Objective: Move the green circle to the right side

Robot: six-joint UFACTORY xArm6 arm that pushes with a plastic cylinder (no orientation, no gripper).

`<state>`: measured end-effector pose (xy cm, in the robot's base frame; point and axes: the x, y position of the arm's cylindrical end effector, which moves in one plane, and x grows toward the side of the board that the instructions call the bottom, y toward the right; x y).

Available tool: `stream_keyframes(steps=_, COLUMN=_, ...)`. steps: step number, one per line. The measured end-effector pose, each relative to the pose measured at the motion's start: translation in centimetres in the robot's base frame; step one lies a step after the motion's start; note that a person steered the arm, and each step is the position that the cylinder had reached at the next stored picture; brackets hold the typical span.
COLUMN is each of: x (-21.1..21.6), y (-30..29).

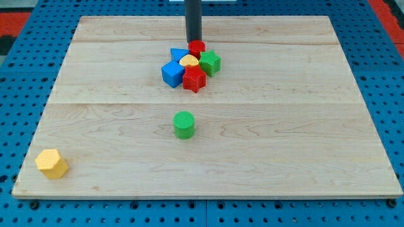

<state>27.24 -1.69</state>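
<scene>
Rod comes straight down from the view's top, my tip (193, 40) at the top edge of the block cluster, just beside or touching the red cylinder (197, 46); no fingers on this rig, just the rod. Green circle (184, 124) stands upright and alone near the table's (303, 126) middle, a short ribbed cylinder, well below the cluster and apart from the tip. Cluster: blue cube (171, 74), red star (194, 79), green block (210, 62), yellow piece (189, 61); yellow hexagon (51, 163) sits at bottom left.
</scene>
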Motion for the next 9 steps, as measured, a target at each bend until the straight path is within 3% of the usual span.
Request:
stream_keyframes(steps=3, x=0.6, y=-0.2)
stream_keyframes(steps=4, x=-2.2, y=-0.7)
stream_keyframes(steps=6, x=-2.1, y=-16.8)
stream_keyframes(steps=7, x=4.5, y=-19.6)
stream_keyframes(steps=9, x=17.2, y=-15.7)
